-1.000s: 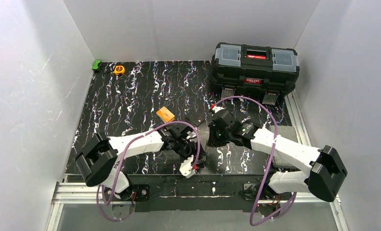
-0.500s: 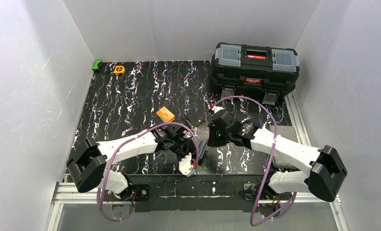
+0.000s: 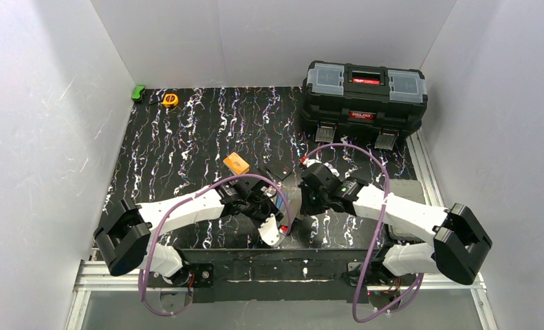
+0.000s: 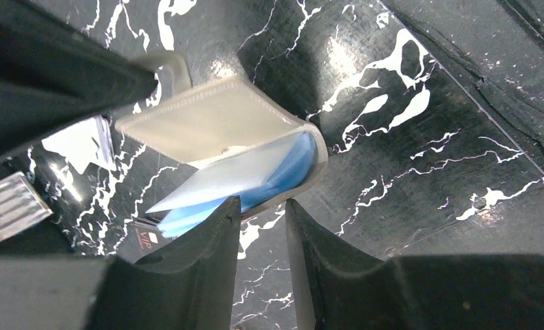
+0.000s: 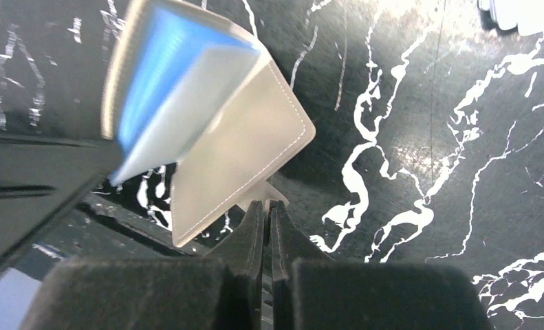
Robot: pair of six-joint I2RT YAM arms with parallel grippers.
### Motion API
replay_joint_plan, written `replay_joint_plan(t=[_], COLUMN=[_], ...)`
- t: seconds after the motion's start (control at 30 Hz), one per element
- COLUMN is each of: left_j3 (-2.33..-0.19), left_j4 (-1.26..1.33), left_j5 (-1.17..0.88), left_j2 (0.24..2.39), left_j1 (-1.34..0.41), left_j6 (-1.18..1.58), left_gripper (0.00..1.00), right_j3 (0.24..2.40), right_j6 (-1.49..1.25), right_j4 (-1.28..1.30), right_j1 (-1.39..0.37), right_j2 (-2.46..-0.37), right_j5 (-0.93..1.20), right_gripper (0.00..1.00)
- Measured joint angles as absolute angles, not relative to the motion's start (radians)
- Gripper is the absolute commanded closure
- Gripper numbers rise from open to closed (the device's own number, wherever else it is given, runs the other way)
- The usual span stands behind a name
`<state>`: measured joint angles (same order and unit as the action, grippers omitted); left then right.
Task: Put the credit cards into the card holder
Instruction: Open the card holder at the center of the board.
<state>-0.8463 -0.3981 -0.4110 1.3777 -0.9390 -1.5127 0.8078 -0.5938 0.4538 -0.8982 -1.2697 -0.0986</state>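
Observation:
The taupe card holder [image 4: 214, 117] stands half open just above the table between my grippers, also in the right wrist view [image 5: 234, 158] and the top view [image 3: 287, 206]. Blue and white credit cards [image 4: 241, 172] sit inside its fold, also seen in the right wrist view [image 5: 159, 75]. My right gripper [image 5: 267, 203] is shut on the holder's snap tab and holds it up. My left gripper [image 4: 262, 201] is slightly open with nothing between its fingers, its tips at the holder's lower edge. A dark card marked VIP [image 4: 145, 237] lies on the table under the holder.
A small orange block [image 3: 236, 163] lies just behind the left gripper. A black toolbox [image 3: 365, 93] stands at the back right. A yellow tape measure [image 3: 170, 100] and a green object [image 3: 138, 92] sit at the back left. White walls close in the table.
My left gripper has moved slightly toward the back left, up to the holder's open edge. My right gripper with the holder has shifted slightly toward the near edge.

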Motion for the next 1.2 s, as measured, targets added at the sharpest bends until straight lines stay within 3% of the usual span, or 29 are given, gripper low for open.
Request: replay_joint_plan(t=[0.7, 1.2], left_j3=[-0.93, -1.076], left_j4=[-0.504, -0.551], left_j5=[-0.325, -0.416], left_j2=[1.526, 1.644], left_j1=[-0.924, -0.92], left_j6=[-1.268, -0.977], left_gripper=[0.66, 0.64], right_j3=[0.715, 0.679], right_j6=[-0.587, -0.589], right_j4=[0.44, 0.386], right_j1=[-0.898, -0.898], right_j2=[-1.351, -1.351], right_j5=[-0.148, -0.125], right_gripper=[0.99, 0.99])
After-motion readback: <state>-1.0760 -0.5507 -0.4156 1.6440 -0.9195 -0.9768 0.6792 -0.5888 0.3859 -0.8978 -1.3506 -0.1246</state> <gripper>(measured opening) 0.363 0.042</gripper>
